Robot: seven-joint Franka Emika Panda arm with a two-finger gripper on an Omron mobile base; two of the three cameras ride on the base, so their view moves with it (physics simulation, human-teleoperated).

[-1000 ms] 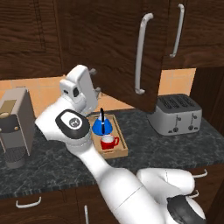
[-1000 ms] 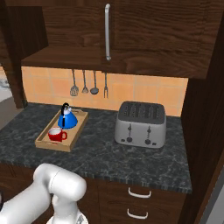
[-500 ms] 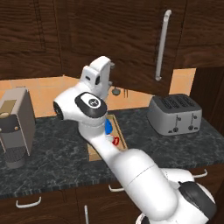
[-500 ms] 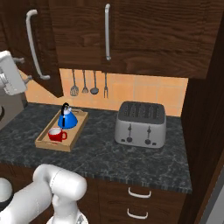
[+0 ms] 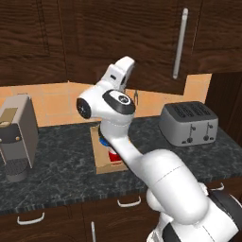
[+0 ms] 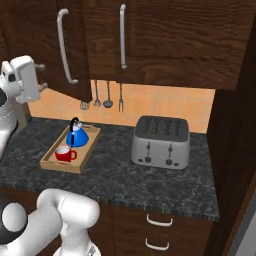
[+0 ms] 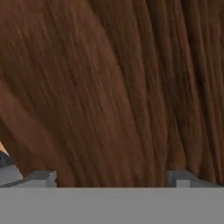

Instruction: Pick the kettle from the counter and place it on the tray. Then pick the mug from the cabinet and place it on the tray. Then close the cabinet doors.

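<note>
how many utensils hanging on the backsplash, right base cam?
4, in a row under the cabinet: slotted spatula and whisk on the left, one partly behind the door; ladle next; fork on the right. More may be hidden.

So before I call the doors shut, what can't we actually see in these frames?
- Tray in the left base view: the arm covers most of it, so the kettle and mug must be checked in the right base view.
- Gripper in the hand view: its open fingertips face cabinet door wood; contact cannot be told.
- Cabinet doors in the right base view: the top edge cuts them off.
</note>
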